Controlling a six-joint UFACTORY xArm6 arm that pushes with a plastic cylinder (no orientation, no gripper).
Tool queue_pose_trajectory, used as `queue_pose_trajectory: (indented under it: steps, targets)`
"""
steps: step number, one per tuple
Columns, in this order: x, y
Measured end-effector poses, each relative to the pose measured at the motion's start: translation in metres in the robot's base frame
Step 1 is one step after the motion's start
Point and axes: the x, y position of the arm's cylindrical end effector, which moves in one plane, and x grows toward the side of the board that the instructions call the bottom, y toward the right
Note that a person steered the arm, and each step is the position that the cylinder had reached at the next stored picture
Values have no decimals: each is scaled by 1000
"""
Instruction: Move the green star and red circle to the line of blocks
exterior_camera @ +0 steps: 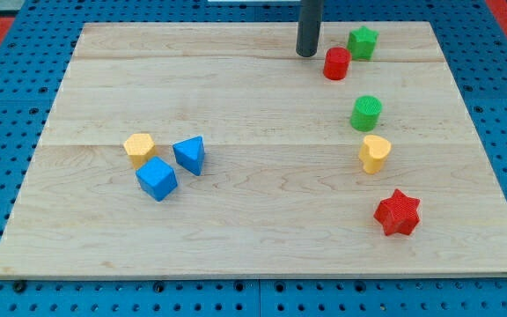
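Camera view, my tip (306,53) just left of ribbed red circle (336,63), green star (363,41) behind, no fingers in view.

There are eight blocks: two red (336,63) (398,212), two green (363,41) (366,113), two yellow (139,148) (375,152), two blue (156,179) (189,154)

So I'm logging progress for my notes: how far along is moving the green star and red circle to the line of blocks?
Nearly done: the red round block and green star block sit touching at the top of the column above the green round block, yellow heart-shaped block and red star block. My tip rests just left of the red one. Left: perhaps closing the gap.
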Motion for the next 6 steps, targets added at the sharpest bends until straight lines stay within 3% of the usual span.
queue_pose_trajectory:
  steps: [1, 4, 6]
  targets:
    - [24, 25]
    - [9, 38]
    - [38, 48]
